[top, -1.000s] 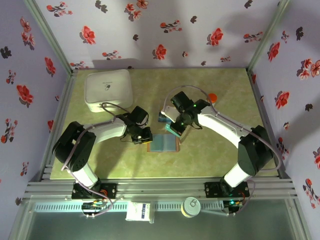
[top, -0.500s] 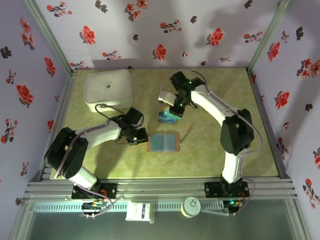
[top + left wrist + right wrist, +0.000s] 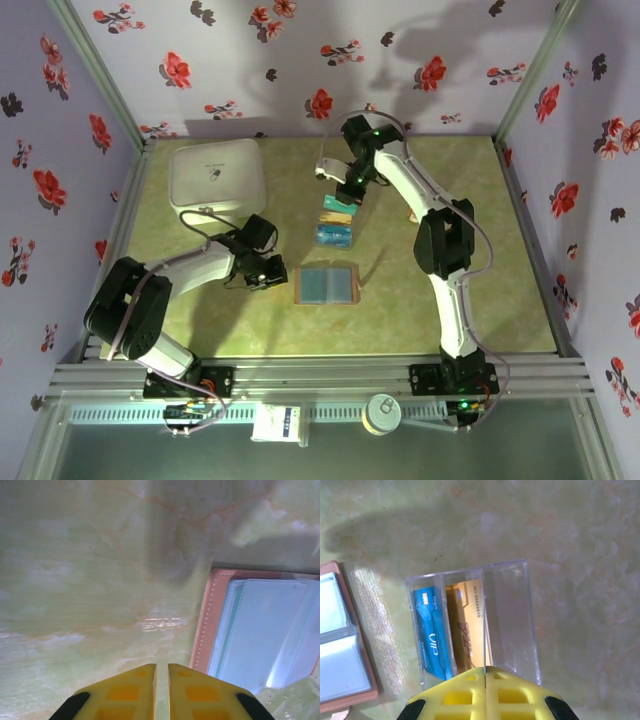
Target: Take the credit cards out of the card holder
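Observation:
The card holder (image 3: pixel 326 285) lies open on the table, brown-rimmed with pale blue-grey pockets (image 3: pixel 260 635), and its edge shows at the left of the right wrist view (image 3: pixel 335 645). Just beyond it stands a clear plastic box (image 3: pixel 336 220) holding two credit cards: a blue one (image 3: pixel 432 635) and a yellow-orange one (image 3: pixel 467 625). My right gripper (image 3: pixel 484 669) hovers over that box (image 3: pixel 512 615), shut on a thin card (image 3: pixel 484 630) seen edge-on above a divider. My left gripper (image 3: pixel 161 666) sits low just left of the holder, fingers nearly together with nothing between them.
A white square box (image 3: pixel 218 180) stands at the back left of the table. The right arm (image 3: pixel 400 175) arches over the back middle. Floral walls and metal posts close in the sides and back.
The right gripper has moved from the card holder's far edge away to over the clear box, carrying the card. The left gripper has shifted slightly left beside the holder.

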`<action>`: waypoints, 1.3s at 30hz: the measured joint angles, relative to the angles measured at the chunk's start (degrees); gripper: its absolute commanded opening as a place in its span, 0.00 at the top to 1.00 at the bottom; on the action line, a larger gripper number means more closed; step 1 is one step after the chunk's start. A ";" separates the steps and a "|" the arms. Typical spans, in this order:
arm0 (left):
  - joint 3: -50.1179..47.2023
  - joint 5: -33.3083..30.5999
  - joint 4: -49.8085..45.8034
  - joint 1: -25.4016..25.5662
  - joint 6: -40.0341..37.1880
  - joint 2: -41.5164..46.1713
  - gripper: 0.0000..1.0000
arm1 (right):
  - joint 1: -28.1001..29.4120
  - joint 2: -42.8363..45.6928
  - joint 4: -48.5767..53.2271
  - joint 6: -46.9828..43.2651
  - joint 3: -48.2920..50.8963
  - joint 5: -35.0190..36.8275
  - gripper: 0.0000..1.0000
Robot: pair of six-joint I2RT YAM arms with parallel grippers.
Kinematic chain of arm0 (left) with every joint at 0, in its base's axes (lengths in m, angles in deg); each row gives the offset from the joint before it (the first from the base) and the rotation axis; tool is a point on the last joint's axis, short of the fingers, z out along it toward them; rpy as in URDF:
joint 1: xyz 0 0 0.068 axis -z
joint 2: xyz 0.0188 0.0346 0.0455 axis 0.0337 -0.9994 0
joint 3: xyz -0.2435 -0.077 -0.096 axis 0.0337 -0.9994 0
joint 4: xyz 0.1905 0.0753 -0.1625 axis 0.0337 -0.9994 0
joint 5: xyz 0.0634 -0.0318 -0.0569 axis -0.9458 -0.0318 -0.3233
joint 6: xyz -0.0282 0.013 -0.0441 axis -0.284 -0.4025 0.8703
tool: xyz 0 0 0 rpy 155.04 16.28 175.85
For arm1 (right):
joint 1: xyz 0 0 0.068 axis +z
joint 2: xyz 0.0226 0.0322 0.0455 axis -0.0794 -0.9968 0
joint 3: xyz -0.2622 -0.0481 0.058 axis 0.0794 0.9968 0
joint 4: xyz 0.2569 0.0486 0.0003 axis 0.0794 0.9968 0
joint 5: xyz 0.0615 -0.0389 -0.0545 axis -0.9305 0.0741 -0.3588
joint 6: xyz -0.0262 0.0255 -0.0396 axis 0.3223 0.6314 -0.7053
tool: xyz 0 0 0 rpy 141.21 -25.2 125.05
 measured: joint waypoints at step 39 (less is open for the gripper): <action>0.00 -0.02 -1.62 -2.01 -0.57 0.26 0.86 | -0.48 -6.43 2.47 -4.46 -9.70 -0.13 1.00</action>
